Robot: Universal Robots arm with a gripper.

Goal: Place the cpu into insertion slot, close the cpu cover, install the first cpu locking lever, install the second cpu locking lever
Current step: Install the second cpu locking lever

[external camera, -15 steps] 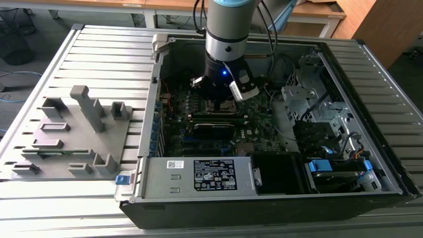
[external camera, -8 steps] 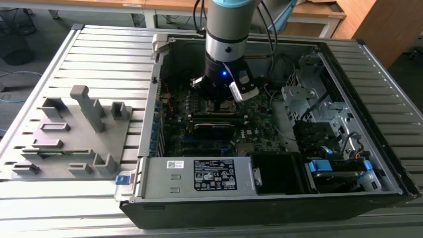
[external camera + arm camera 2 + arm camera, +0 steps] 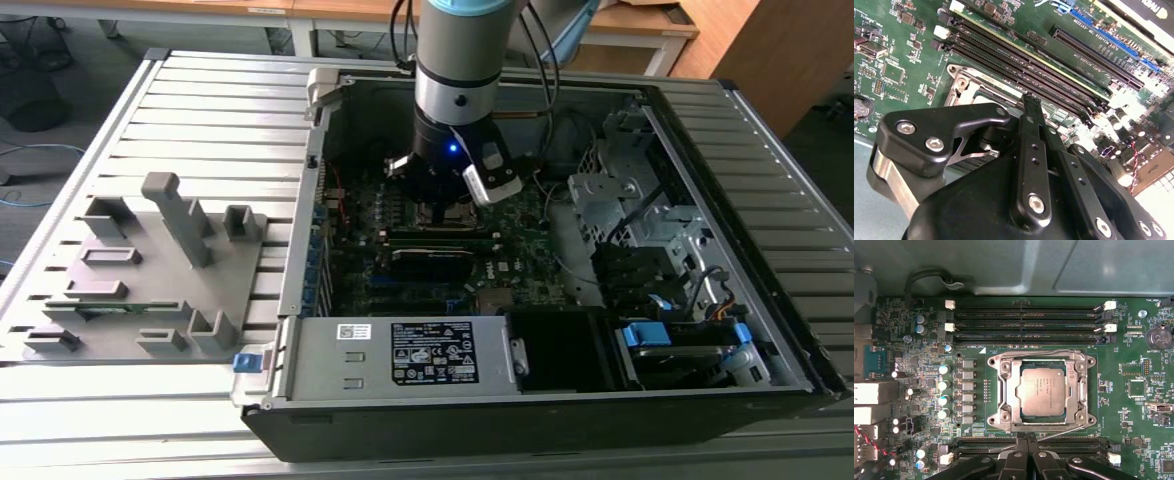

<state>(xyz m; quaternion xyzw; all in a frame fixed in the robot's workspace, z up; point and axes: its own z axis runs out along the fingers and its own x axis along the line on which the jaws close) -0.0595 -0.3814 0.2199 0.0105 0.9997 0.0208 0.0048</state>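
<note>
A ribbed grey metal table point(image 3: 200, 110) carries an open black desktop computer case point(image 3: 561, 420) lying on its side, with a grey moulded fixture tray point(image 3: 147, 290) beside it on the exterior view's left. Inside the case lies the green motherboard point(image 3: 1134, 405), and the arm reaches straight down over it.

In the first wrist view the small flat square cpu with its dull grey metal top point(image 3: 1041, 391) sits inside the square black insertion slot point(image 3: 1019, 412). The thin silvery metal cpu cover point(image 3: 1005, 390) lies folded down flat around the chip, its cut-out framing the grey top. A thin wire locking lever point(image 3: 1064, 428) runs along the socket edge nearest the gripper, and another point(image 3: 1044, 351) along the far edge by the long black memory slots point(image 3: 1026, 322).

The black two-fingered gripper point(image 3: 1026, 440) hovers just beside the socket's near edge, its fingertips point(image 3: 1030, 102) pressed together with nothing between them, close above the near lever.
</note>
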